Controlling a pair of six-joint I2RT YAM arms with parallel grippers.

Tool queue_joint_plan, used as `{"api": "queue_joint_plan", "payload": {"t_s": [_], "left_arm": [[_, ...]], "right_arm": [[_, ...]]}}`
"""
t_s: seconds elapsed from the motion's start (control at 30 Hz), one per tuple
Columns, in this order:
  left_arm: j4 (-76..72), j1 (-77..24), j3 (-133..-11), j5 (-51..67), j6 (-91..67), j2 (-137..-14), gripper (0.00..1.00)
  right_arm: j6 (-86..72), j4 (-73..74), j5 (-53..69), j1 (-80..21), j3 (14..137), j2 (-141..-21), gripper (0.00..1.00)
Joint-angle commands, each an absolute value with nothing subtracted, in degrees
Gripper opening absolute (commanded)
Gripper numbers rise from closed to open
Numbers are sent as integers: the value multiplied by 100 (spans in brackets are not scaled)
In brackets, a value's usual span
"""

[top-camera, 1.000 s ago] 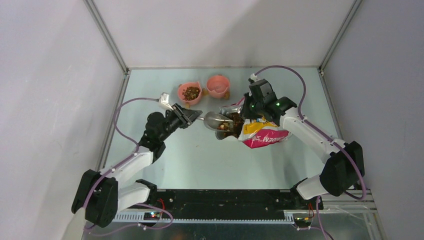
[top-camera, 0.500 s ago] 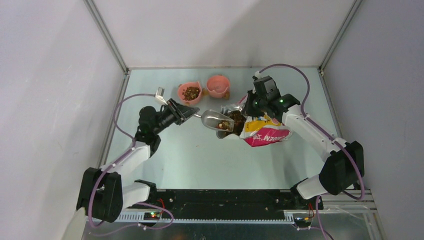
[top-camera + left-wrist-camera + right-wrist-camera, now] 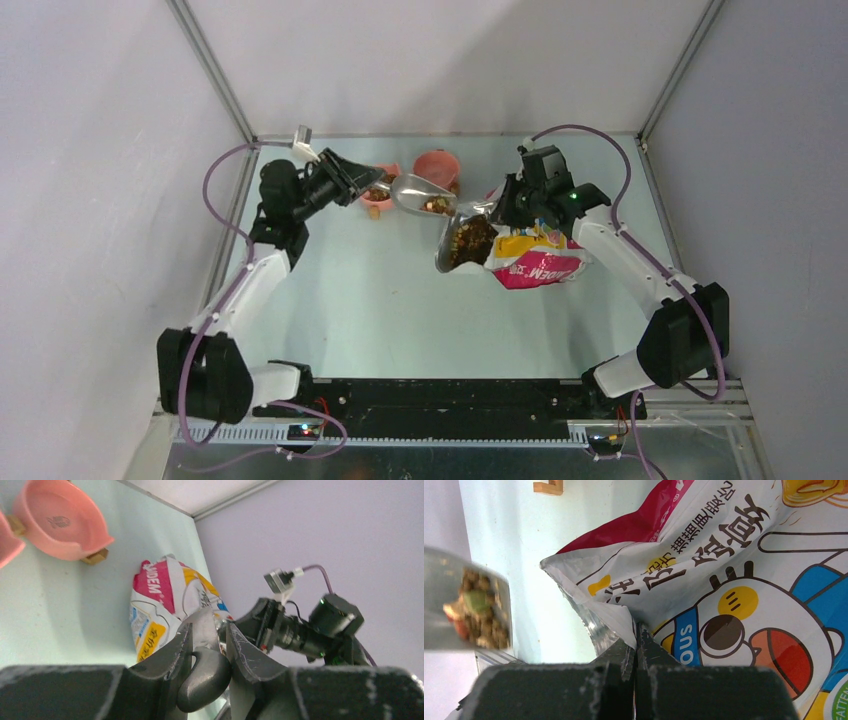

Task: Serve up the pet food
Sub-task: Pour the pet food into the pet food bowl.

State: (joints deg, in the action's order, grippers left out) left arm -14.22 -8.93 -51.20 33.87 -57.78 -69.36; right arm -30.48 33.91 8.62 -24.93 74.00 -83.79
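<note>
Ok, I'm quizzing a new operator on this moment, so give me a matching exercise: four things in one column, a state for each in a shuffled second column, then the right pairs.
Things
1. scoop
2. bag
3. pink bowl nearer the bag
4. right gripper

States
A. empty
B. shut on the bag's edge
C. held up by its edge, mouth open
D. held by the left gripper, loaded with pet food

Pairs: 1-D, 2-C, 3-A, 4-B
</note>
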Motion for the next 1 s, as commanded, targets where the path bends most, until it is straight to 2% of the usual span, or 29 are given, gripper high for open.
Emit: {"api": "queue_joint_plan", "payload": {"t_s": [0.0,0.17,0.6,0.97], "left_arm": [[-1451,-683,-5691,3138,-5892,-7488,0],[-1677,-586,-6315,2832,-5955,-8390,0],[-1539,-577,-8218,1674,-4918,-10624,0],[-2346,-814,-8400,1533,-3833,-11408,0]], "right_arm": [[-3074,3120,690,-2199,7627,-8368,0],[-3015,3088,810,-2061,7620,-8430,0],[-3011,3026,1020,-1851,7620,-8539,0],[-3154,3110,1179,-1722,7620,-8583,0]]}}
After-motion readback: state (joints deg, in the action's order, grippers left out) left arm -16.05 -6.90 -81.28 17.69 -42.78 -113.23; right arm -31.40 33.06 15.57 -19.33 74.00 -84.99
